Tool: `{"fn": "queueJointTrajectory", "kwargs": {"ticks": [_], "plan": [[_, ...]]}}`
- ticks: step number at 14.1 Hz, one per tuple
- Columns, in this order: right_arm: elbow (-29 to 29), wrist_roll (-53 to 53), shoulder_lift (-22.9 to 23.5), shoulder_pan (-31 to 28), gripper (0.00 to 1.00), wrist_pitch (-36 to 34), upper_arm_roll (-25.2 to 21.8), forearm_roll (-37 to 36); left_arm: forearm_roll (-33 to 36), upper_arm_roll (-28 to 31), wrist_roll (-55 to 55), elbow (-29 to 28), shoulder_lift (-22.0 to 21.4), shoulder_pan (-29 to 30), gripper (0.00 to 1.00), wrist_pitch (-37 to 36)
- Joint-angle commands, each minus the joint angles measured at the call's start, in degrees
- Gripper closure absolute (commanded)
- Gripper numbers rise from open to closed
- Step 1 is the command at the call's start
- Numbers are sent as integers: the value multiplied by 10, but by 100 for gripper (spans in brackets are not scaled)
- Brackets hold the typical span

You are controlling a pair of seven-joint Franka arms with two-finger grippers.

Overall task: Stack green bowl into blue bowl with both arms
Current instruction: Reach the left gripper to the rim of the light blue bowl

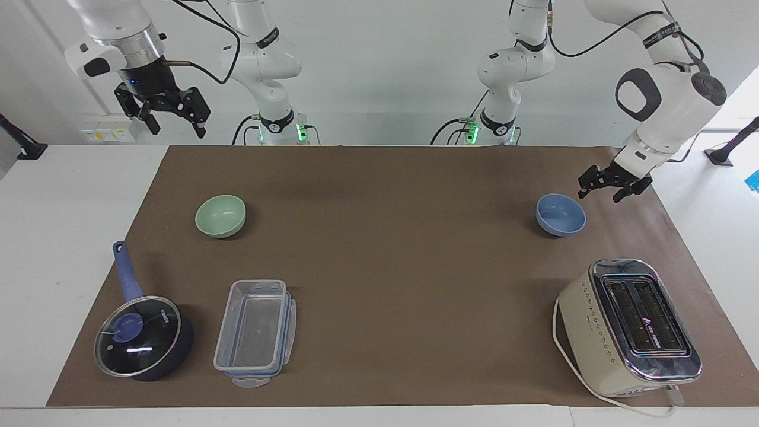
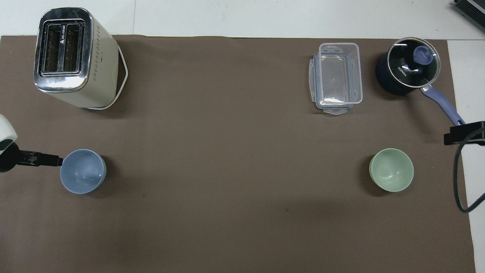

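Note:
The pale green bowl [image 1: 220, 216] [image 2: 391, 169] stands upright on the brown mat toward the right arm's end. The blue bowl [image 1: 560, 214] [image 2: 83, 171] stands upright toward the left arm's end. My left gripper [image 1: 600, 194] [image 2: 49, 160] hangs over the mat, still above the blue bowl's rim and to its side, open and holding nothing, a small gap away from the bowl. My right gripper [image 1: 176, 126] [image 2: 464, 133] waits high over the table's edge at its own end, open and holding nothing, well away from the green bowl.
A cream toaster [image 1: 628, 326] [image 2: 72, 57] stands farther from the robots than the blue bowl. A lidded dark blue saucepan [image 1: 142, 335] [image 2: 407, 72] and a clear plastic container [image 1: 255, 332] [image 2: 337, 77] sit farther out than the green bowl. The brown mat [image 1: 385, 249] covers the table.

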Motion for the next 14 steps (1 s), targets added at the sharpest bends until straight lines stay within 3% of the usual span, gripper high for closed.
{"fn": "queueJointTrajectory", "kwargs": {"ticks": [1,4,7,10,11,14], "plan": [[-9,-6,-8,-10,0,-1,3,12,-15,-5,29,-73,-11,14,1,67],[-8,-6,-8,-10,0,-1,3,13,-15,-5,29,-88,17,20,11,98],[-8,-6,-8,-10,0,-1,3,13,-15,-5,29,-95,39,22,34,113],[-9,-6,-8,-10,0,0,3,13,-14,-5,31,-97,37,23,92,100],[-9,-5,-8,-10,0,0,3,12,-14,-5,35,-95,39,29,100,93],[-9,-5,-8,-10,0,-1,3,13,-14,-5,30,-83,27,19,100,59]]}}
